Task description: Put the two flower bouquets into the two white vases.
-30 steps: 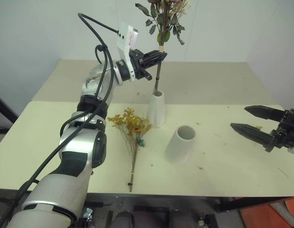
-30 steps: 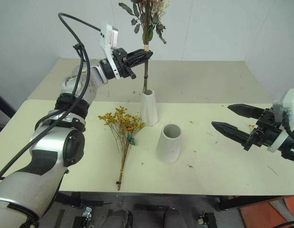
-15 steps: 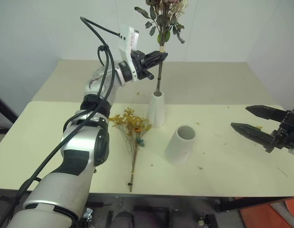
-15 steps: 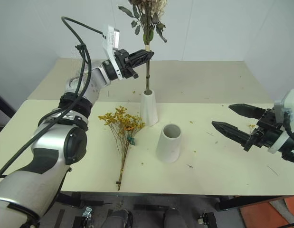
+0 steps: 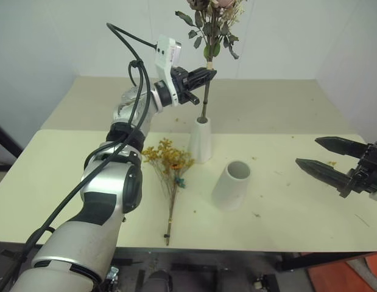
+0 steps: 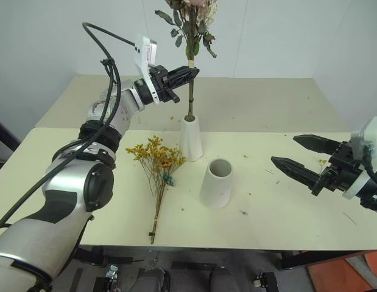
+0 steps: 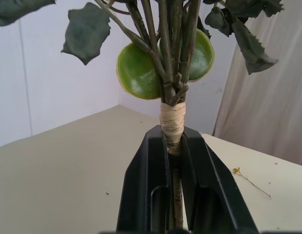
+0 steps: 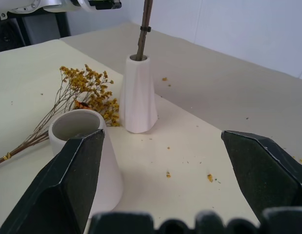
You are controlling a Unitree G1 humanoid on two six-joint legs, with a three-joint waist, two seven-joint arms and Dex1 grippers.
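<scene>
We see two cream tables (image 5: 279,201) pushed edge to edge, crumbs scattered near right edge; plain white walls (image 5: 66,36) behind; orange object (image 5: 352,277) below front right corner.

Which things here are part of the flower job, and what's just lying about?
Job:
- rose bouquet, stem in tall vase, held by left gripper
- yellow bouquet, flat on table
- wide vase, empty

Lying about:
- petal crumbs

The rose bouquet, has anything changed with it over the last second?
The rose bouquet has barely moved, nearly upright in the tall vase, still clamped in the left gripper. The yellow bouquet, short vase and open right gripper stayed put.
</scene>
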